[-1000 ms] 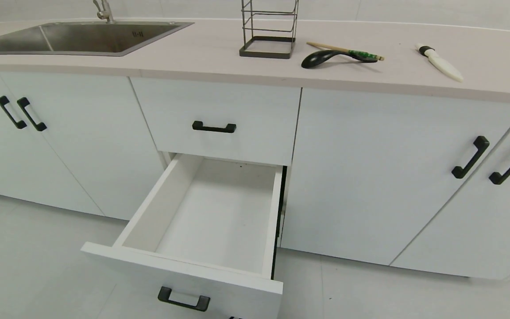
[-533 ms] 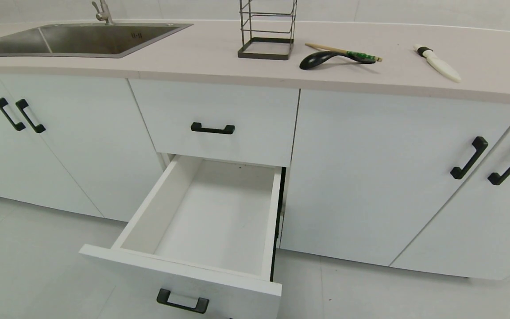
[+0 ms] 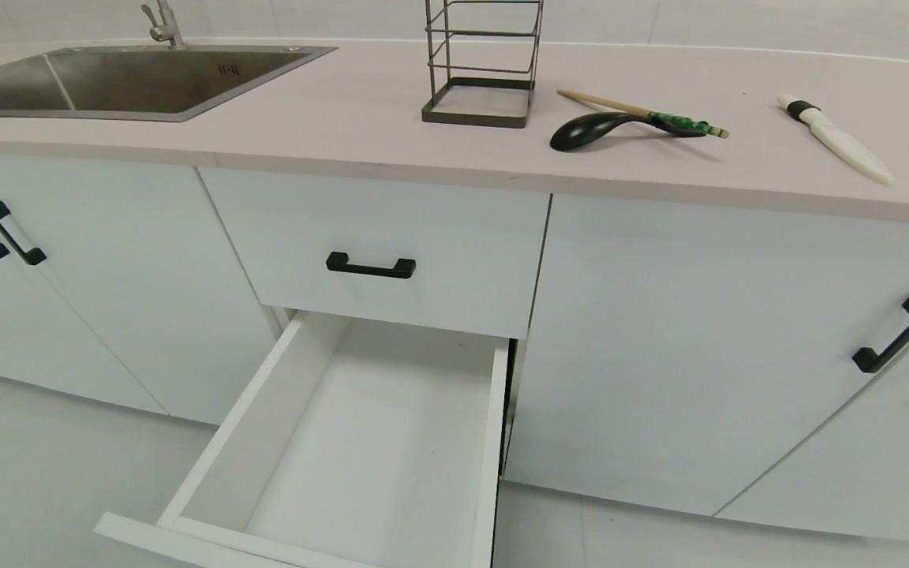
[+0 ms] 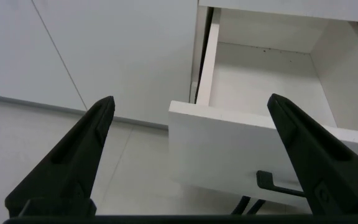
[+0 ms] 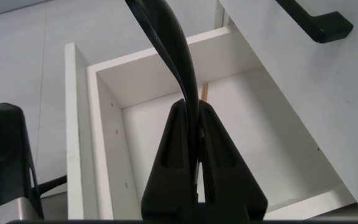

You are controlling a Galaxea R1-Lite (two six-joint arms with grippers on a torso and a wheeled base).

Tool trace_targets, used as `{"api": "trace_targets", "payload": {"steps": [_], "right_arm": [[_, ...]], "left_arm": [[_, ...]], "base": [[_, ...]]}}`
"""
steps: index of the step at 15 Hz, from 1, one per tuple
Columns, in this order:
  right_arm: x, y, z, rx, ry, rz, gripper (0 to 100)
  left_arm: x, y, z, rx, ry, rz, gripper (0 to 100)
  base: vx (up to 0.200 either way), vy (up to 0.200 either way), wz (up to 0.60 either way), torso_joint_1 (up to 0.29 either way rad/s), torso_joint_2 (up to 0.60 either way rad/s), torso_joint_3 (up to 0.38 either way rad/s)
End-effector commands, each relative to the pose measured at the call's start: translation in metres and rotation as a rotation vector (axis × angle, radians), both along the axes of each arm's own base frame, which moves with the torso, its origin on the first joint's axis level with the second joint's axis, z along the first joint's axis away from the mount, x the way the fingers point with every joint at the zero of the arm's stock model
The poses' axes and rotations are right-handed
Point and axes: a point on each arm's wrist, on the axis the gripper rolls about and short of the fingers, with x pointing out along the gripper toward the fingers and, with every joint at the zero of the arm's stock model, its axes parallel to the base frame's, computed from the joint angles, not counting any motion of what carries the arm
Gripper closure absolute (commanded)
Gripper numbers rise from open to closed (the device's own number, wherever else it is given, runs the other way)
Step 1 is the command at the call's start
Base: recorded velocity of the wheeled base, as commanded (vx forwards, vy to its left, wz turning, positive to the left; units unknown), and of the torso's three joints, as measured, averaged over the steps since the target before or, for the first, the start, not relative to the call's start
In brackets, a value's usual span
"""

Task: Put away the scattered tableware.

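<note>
On the counter lie a black spoon (image 3: 581,132), wooden chopsticks (image 3: 620,105) with a green end, and a white knife-like tool (image 3: 841,142) with a black band. Below the counter a white drawer (image 3: 494,410) stands pulled out, its inside bare in the head view. My right gripper (image 5: 190,106) is out of the head view, shut on a black curved utensil (image 5: 166,37); a thin pale stick shows beside it at the fingertips. My left gripper (image 4: 191,99) is open, low in front of the drawer's front panel (image 4: 229,149), with nothing between its fingers.
A dark wire rack (image 3: 478,110) stands on the counter left of the spoon. A steel sink (image 3: 131,79) is at the far left. A shut upper drawer with a black handle (image 3: 370,267) sits above the open one. Cabinet doors flank both sides.
The whole head picture has shifted, so the camera moved nearer the counter. The spoon, chopsticks, white tool and drawer keep their places relative to each other.
</note>
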Motion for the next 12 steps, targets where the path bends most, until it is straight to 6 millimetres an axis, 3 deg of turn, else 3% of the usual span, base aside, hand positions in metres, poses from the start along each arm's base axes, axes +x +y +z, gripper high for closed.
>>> {"api": "trace_targets", "payload": {"steps": [1, 6, 12], "right_arm": [[0.0002, 0.0000, 0.0001, -0.001, 0.002, 0.000, 100], [0.0002, 0.0000, 0.0001, 0.001, 0.002, 0.000, 100], [0.0002, 0.0000, 0.0001, 0.001, 0.002, 0.000, 100]], "left_arm": [[0.0001, 0.0000, 0.0000, -0.001, 0.001, 0.000, 0], [0.0001, 0.0000, 0.0000, -0.002, 0.001, 0.002, 0], [0.0001, 0.0001, 0.0000, -0.014, 0.001, 0.006, 0]], "base": [[0.000, 0.000, 0.00, 0.000, 0.00, 0.000], [0.000, 0.000, 0.00, 0.009, -0.02, -0.005], [0.000, 0.000, 0.00, 0.223, -0.17, -0.128]]}}
